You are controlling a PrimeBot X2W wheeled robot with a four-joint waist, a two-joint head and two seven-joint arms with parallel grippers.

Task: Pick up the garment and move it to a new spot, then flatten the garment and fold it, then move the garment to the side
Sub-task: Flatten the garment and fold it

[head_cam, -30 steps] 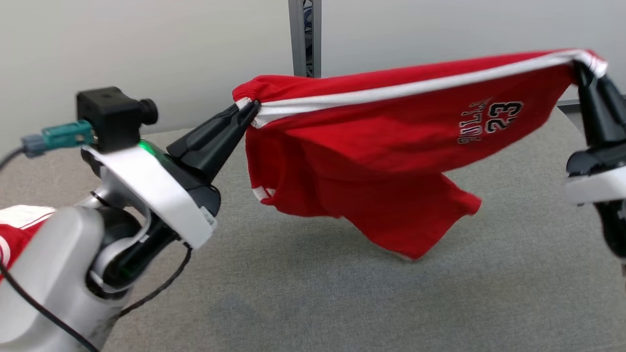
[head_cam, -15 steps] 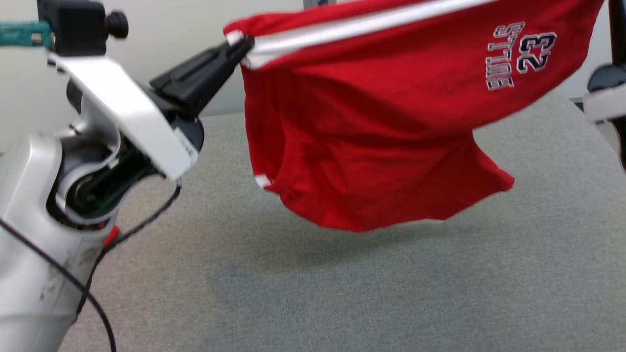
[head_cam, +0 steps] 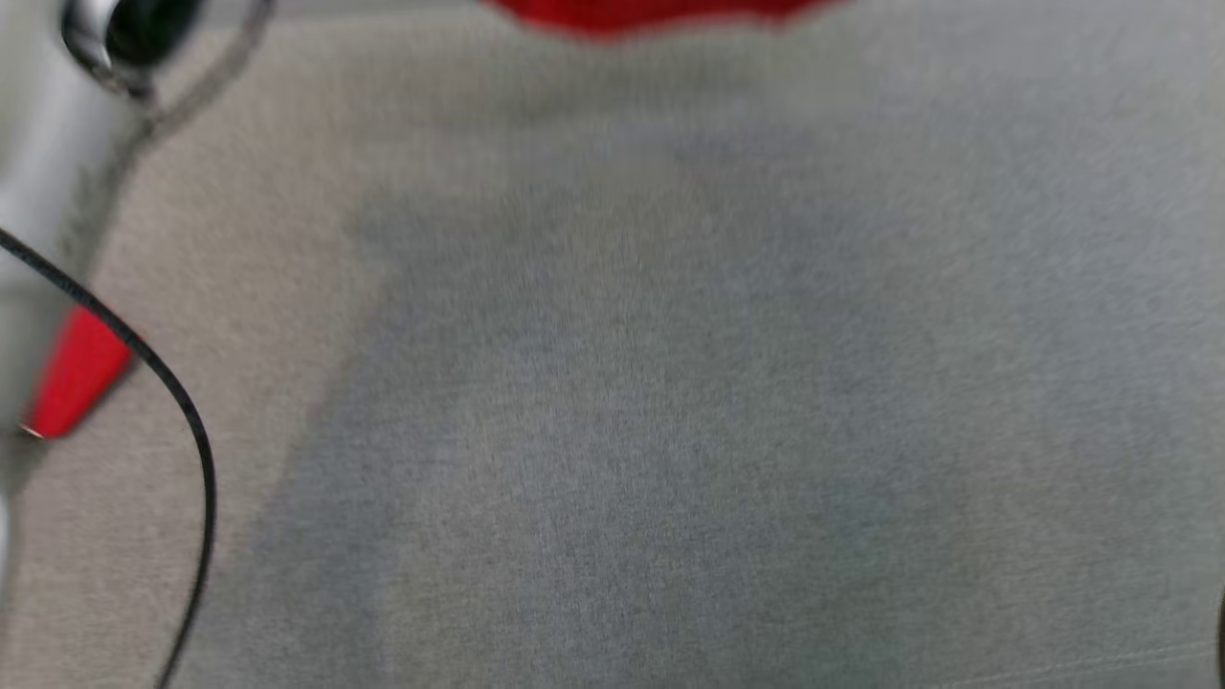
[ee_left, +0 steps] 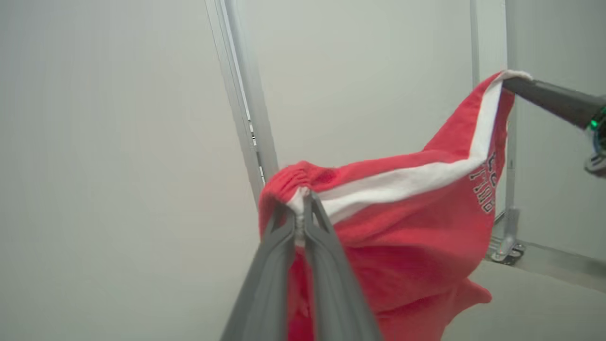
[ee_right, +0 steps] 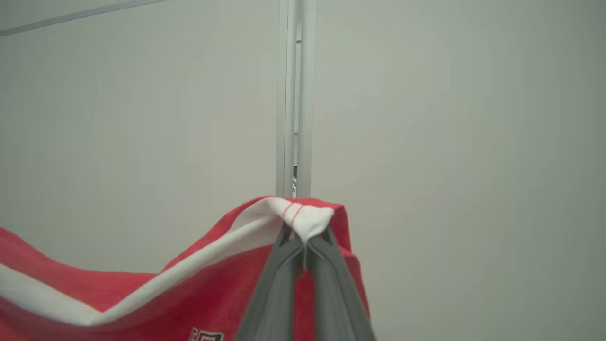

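below us spreads the wide grey cloth-covered table [head_cam: 670, 431], and behind it stand the pale wall panels [ee_right: 142, 118], joined by a slim metal post [ee_right: 293, 94]. the red soft-knit garment with a white side stripe [ee_left: 402, 213] hangs in the air above the table, stretched between both arms; its lower edge shows at the top of the head view. our left gripper [ee_left: 300, 220] is clamped on the gathered waistband end. our right gripper [ee_right: 305, 246] is pinched tight on the white striped corner at the other end. we judge the cloth light, limp and quick to swing, as it sags in the middle. holding it by the two ends of the striped edge should let it drape flat when lowered. the small dark lettering [ee_left: 483, 189] sits near the right end.
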